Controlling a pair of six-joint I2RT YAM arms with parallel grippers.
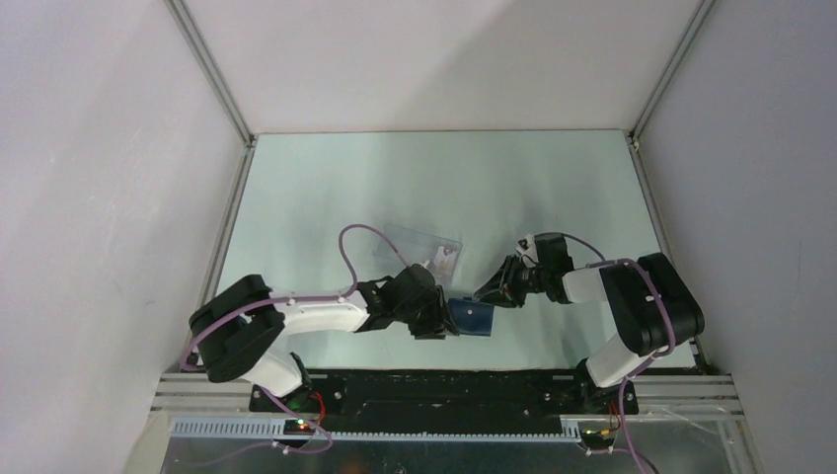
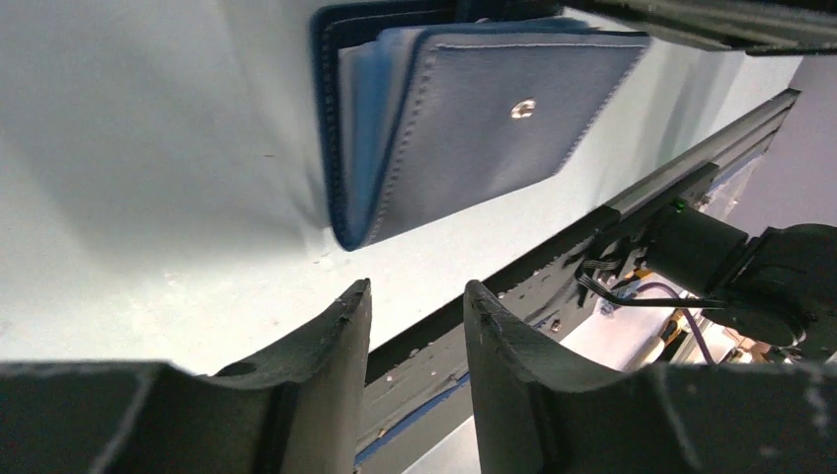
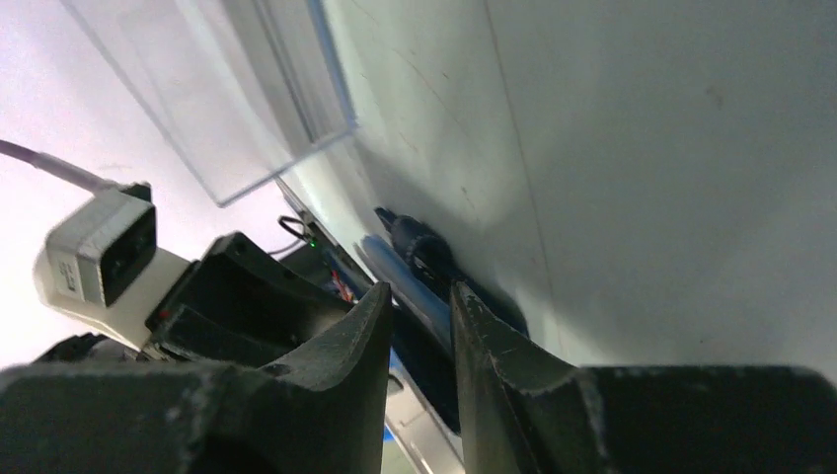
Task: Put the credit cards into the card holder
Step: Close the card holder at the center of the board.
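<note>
Pale desk holds a dark blue folding wallet. Beside it the left claw sits open and empty; the right claw maybe steadies it, grip unclear.

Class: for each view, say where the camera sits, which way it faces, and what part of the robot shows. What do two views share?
Top external: above and behind the bases, looking down on the table; left arm and right arm show.
Left wrist: low over the table, facing the card holder; left gripper at bottom.
Right wrist: low, facing the card holder's edge; right gripper at bottom.
Shared: top and left wrist both show the card holder.
</note>
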